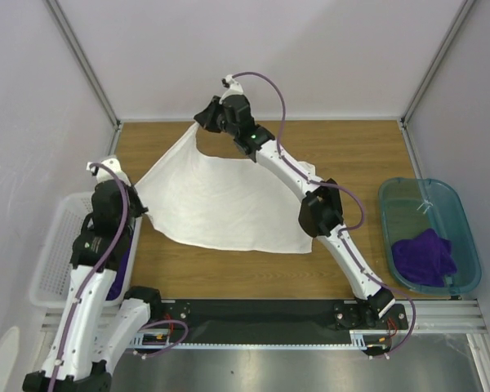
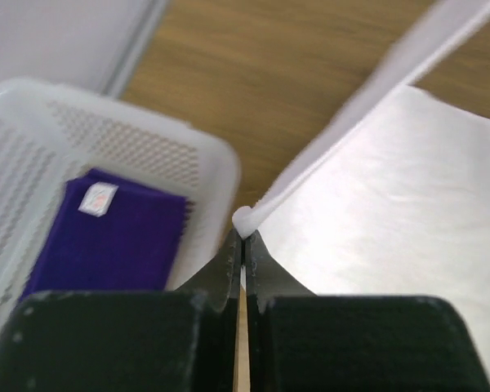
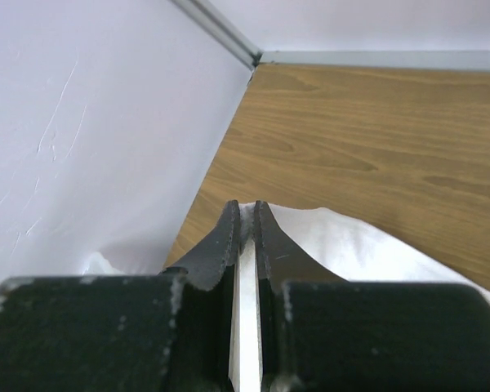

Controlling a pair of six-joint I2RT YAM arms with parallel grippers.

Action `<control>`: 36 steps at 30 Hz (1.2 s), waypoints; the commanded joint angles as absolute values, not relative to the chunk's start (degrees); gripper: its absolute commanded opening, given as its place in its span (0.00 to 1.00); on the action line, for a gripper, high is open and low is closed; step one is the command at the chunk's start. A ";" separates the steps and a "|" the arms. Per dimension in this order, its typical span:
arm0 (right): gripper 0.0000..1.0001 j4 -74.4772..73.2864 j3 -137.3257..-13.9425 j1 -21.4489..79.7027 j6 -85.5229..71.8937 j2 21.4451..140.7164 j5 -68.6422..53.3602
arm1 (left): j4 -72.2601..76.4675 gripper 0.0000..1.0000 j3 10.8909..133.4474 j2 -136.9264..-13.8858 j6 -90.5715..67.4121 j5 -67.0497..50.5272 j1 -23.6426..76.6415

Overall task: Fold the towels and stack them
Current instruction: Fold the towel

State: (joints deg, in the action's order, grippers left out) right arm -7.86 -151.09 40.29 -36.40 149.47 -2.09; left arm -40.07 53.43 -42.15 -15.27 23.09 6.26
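Top external: we see the white towel spread on the table, left of centre, lifted at two corners. We note the left gripper pinching the towel's left corner, just beside the basket. The right gripper pinches the far corner, raised near the back wall. The edge between the two grips is pulled nearly straight. The rest lies flat on the table, partly under the right arm. A purple towel lies bunched in the near end of the bin at the right, well apart from the white towel.

Left wrist: we see the jaws closed tight on a rolled white corner. The cloth edge runs up and to the right from the tips. Below left, in the basket, a folded tagged towel lies flat, its tag facing up.

Right wrist: we see the jaws standing narrow, with a thin layer of white cloth clamped between them. More of the towel sags to the right over the table. We cannot tell how deep the cloth sits in the grip.
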 commanded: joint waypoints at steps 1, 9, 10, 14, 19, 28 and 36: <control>0.00 -6.94 -150.39 37.71 -34.37 141.25 -3.51 | -34.46 0.00 51.86 -39.81 -12.39 16.42 12.81; 0.00 -13.27 -138.72 32.70 -30.86 133.08 -11.07 | -29.01 0.00 50.63 -47.54 -17.75 20.04 36.81; 0.00 -14.32 -137.30 32.17 -29.02 132.28 -11.25 | -28.13 0.00 49.93 -48.24 -18.01 20.13 38.22; 0.00 -18.19 -132.64 29.45 -27.07 129.56 -14.22 | -25.23 0.00 49.39 -51.14 -19.07 19.07 46.11; 0.00 -16.53 -120.80 25.15 -28.04 125.34 -15.91 | -22.16 0.00 49.66 -56.94 -20.39 19.51 54.39; 0.00 -13.97 -104.42 21.45 -26.81 115.93 -13.71 | -18.63 0.00 51.94 -66.18 -21.88 17.67 60.20; 0.00 -17.22 -105.72 19.25 -25.49 114.61 -15.82 | -17.84 0.00 54.84 -67.41 -22.06 19.07 61.00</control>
State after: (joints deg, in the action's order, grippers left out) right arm -17.47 -103.85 19.64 -27.31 118.67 -14.66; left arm -20.95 50.81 -67.99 -20.99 18.79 60.38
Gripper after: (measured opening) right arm 0.078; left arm 0.009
